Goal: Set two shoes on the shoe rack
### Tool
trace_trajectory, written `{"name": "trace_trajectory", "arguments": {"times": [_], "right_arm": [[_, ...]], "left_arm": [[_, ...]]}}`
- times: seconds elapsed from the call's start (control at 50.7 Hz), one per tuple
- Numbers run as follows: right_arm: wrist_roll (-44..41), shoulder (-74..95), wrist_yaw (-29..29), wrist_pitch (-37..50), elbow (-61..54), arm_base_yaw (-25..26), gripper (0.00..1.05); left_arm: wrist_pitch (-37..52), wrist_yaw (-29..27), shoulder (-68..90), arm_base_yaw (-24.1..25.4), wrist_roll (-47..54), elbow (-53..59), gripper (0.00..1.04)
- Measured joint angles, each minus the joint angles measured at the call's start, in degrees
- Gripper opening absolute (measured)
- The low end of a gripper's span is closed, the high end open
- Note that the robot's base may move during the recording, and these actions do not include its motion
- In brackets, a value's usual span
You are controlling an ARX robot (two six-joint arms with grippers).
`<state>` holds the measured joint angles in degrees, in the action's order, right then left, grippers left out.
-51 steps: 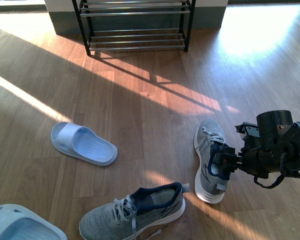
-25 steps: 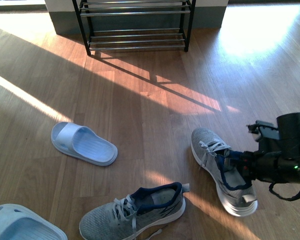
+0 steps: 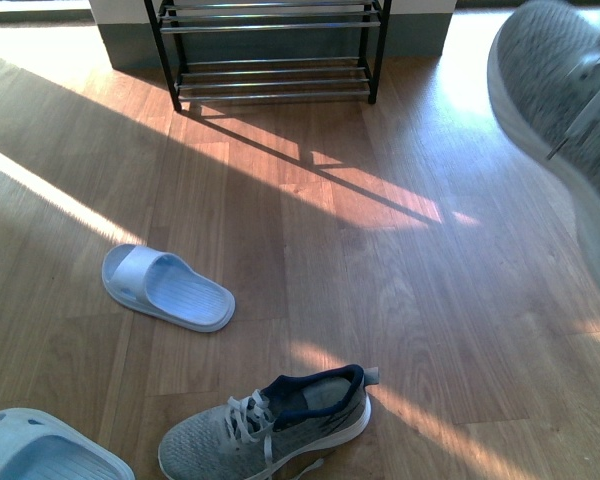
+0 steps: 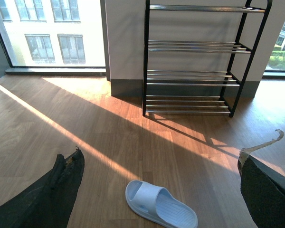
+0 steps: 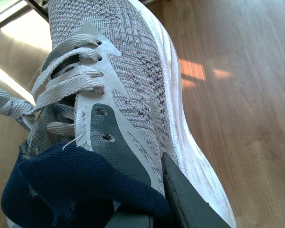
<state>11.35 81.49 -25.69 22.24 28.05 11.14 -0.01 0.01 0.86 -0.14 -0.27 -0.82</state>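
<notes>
My right gripper is shut on the grey sneaker, one dark finger pressed on the shoe's outer side by the navy collar. In the front view that sneaker hangs blurred at the upper right, off the floor and close to the camera. The other grey sneaker lies on the floor at the near edge. The shoe rack stands against the far wall, its chrome rods bare. My left gripper is open above the floor, with a pale blue slide lying below between its fingers.
The pale blue slide lies left of centre on the wooden floor. A second slide shows at the bottom left corner. A grey wall base runs behind the rack, and windows are beside it.
The right gripper has lifted its grey sneaker off the floor, up and to the upper right near the camera. The arm itself has left the front view. The other shoes have not moved.
</notes>
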Motion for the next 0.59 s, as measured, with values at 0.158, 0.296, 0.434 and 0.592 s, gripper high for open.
{"name": "trace_trajectory", "arguments": {"times": [0.158, 0.296, 0.434, 0.592], "right_arm": [[-0.85, -12.92, -3.89, -5.84, -3.1, 2.78, 0.01], [-1.46, -15.47, -3.91, -6.21, -3.91, 3.56, 0.01], [-1.7, -15.45, -3.82, -6.36, -4.28, 3.56, 0.01], [-1.73, -15.45, -3.89, -6.36, -4.28, 3.56, 0.01]], "left_arm": [[0.0, 0.0, 0.0, 0.0, -0.02, 0.0, 0.95], [0.0, 0.0, 0.0, 0.0, 0.0, 0.0, 0.95], [0.0, 0.0, 0.0, 0.0, 0.0, 0.0, 0.95], [0.0, 0.0, 0.0, 0.0, 0.0, 0.0, 0.95]]}}
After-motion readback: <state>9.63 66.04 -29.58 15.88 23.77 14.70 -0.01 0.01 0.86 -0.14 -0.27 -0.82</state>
